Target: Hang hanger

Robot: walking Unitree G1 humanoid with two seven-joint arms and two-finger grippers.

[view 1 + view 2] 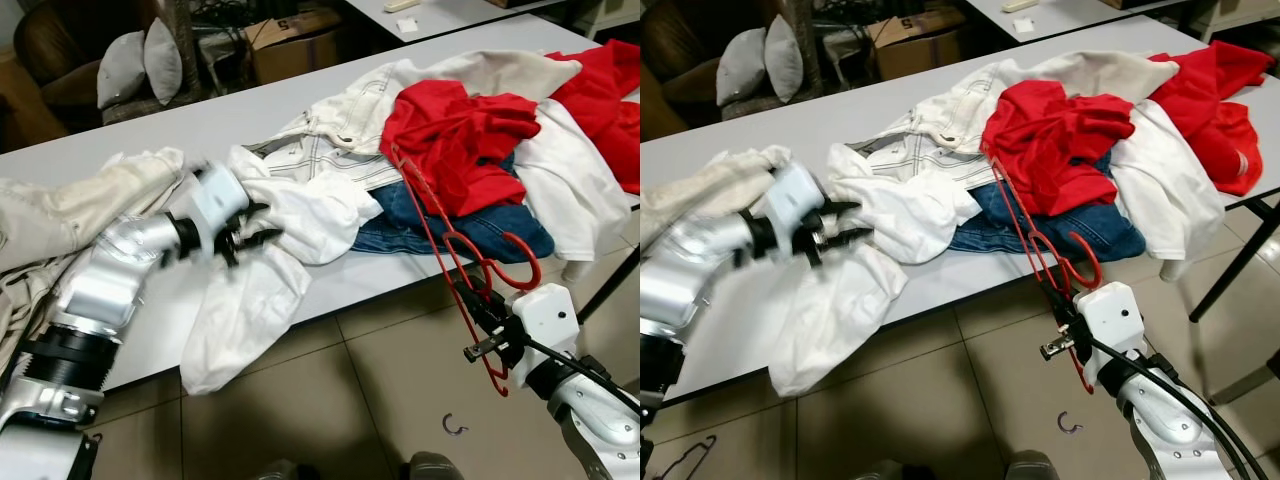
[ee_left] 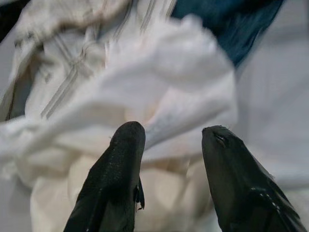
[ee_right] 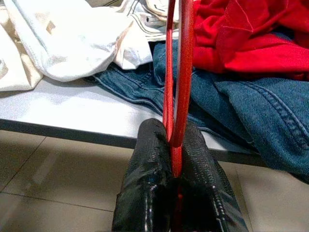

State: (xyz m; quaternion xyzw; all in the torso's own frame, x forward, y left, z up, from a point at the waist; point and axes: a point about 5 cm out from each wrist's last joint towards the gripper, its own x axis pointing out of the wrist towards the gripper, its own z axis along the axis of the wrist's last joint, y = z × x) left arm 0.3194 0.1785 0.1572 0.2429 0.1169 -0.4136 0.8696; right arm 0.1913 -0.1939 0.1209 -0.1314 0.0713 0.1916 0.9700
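Observation:
A thin red wire hanger [image 1: 425, 220] slants from the clothes heap down past the table's front edge, its hook [image 1: 520, 262] curling out beside my right gripper. That right gripper [image 1: 472, 302] is below the table edge over the tiled floor, shut on the hanger's lower part [image 3: 176, 96]. My left gripper [image 1: 245, 236] hovers over the table, open, its fingertips at a crumpled white garment [image 1: 290, 225]. In the left wrist view the two black fingers [image 2: 126, 159] stand apart with white cloth [image 2: 159, 82] just beyond them and nothing between them.
The grey table [image 1: 200, 120] carries a heap: a cream jacket [image 1: 340, 125], red garments [image 1: 455, 140], blue jeans [image 1: 470, 225], and a beige garment [image 1: 60, 215] at the left. A small hook [image 1: 455, 425] lies on the tiles. Cushions [image 1: 140, 65] and a cardboard box [image 1: 290, 45] stand behind.

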